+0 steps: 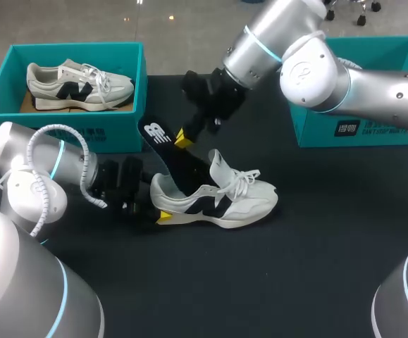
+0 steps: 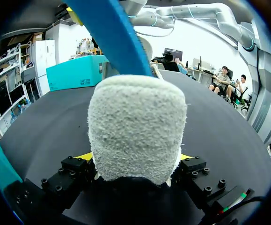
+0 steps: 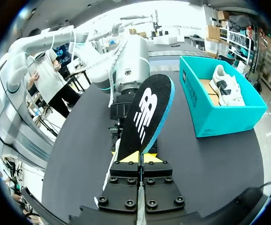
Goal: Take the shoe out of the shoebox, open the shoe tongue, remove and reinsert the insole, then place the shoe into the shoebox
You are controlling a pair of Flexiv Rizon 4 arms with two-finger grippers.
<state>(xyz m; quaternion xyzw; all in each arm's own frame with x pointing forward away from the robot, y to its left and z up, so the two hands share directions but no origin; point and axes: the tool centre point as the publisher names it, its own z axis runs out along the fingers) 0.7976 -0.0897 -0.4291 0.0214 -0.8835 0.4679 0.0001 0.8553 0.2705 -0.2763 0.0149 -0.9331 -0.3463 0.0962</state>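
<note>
A white sneaker with black markings (image 1: 225, 201) lies on its sole on the dark table (image 1: 316, 232), toe to the right. My left gripper (image 1: 160, 211) is at its heel; in the left wrist view the fuzzy heel (image 2: 135, 122) fills the wide gap between the fingers and touches both. A black insole (image 1: 163, 144) with a blue underside (image 2: 109, 33) stands slanted out of the shoe's opening. My right gripper (image 1: 182, 139) is shut on the insole's upper part, and in the right wrist view the insole (image 3: 147, 112) rises from between the yellow tips of that gripper (image 3: 140, 158).
A teal shoebox (image 1: 70, 130) at the back left holds a second, matching sneaker (image 1: 77, 83); the same shoebox (image 3: 210, 117) appears in the right wrist view. Another teal box (image 1: 359, 123) stands at the back right, under my right arm.
</note>
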